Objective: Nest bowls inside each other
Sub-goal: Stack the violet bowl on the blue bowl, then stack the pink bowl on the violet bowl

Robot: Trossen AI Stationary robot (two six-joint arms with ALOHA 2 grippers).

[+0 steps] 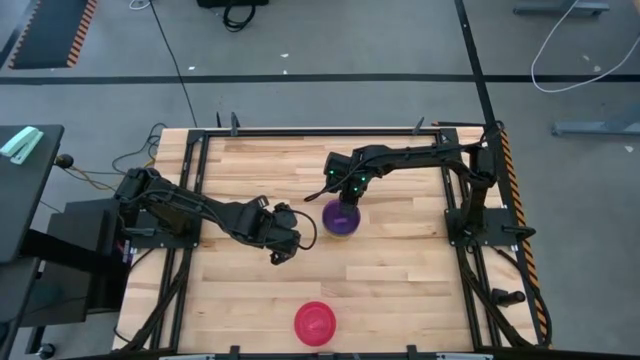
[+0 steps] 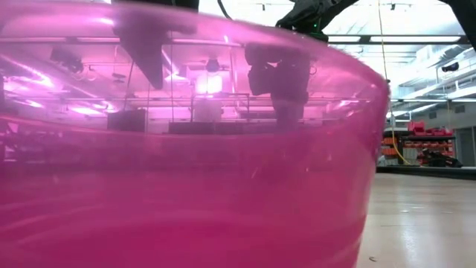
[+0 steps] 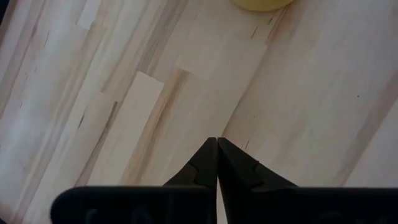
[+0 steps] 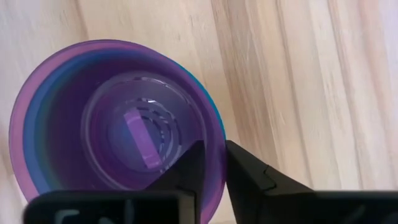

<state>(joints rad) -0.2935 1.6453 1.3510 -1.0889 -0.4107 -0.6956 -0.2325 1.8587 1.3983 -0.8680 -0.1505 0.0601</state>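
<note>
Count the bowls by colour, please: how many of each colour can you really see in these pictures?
Purple bowl, with the right gripper opening around its rim: 1
Pink-red bowl: 1
Blue bowl, an edge showing under the purple one: 1
Yellow bowl, only an edge: 1
Total: 4 bowls visible

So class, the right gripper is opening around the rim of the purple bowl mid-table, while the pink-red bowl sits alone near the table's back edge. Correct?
Not quite. The high view shows the pink-red bowl near the table's front edge, right against the low camera, not at the back. The rest holds: the right gripper is opening around the rim of the purple bowl mid-table.
</note>
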